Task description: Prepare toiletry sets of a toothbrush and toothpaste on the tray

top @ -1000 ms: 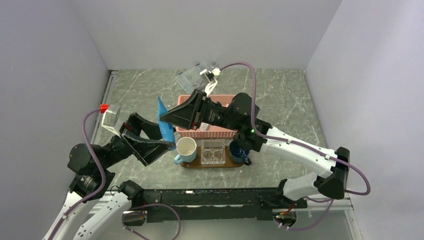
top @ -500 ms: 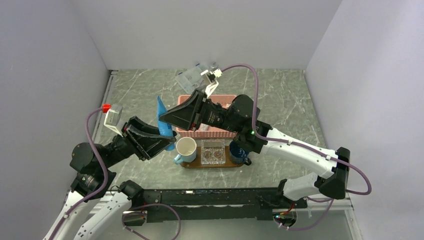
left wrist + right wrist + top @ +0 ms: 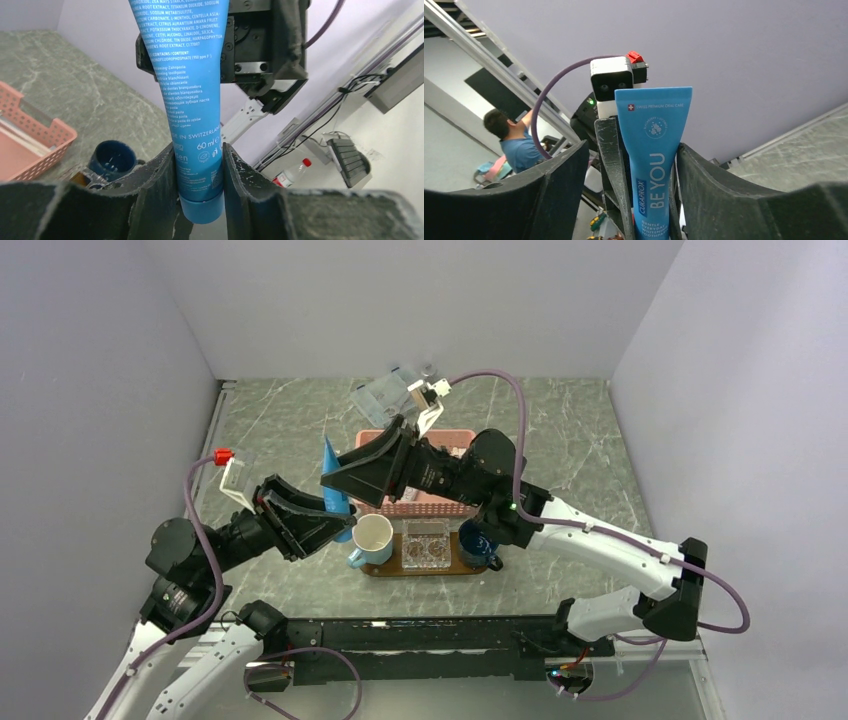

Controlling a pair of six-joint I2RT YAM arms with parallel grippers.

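Observation:
My left gripper (image 3: 335,523) is shut on the cap end of the bright blue toothpaste tube (image 3: 331,478) and holds it upright in the air, left of the pink basket. In the left wrist view the tube (image 3: 192,100) stands between the pads (image 3: 165,175). My right gripper (image 3: 338,478) is open, with its jaws on either side of the tube's upper half (image 3: 655,160). The dark-brown tray (image 3: 445,571) lies in front of the basket. The paler tube and any toothbrush are out of view.
On the tray stand a white mug with a blue handle (image 3: 372,538), a clear box (image 3: 425,543) and a dark blue mug (image 3: 478,545). The pink basket (image 3: 430,504) sits behind it. A clear plastic box (image 3: 383,395) lies at the back.
My left gripper has closed on the tube. My right gripper has shifted slightly, and its open jaws now flank the tube.

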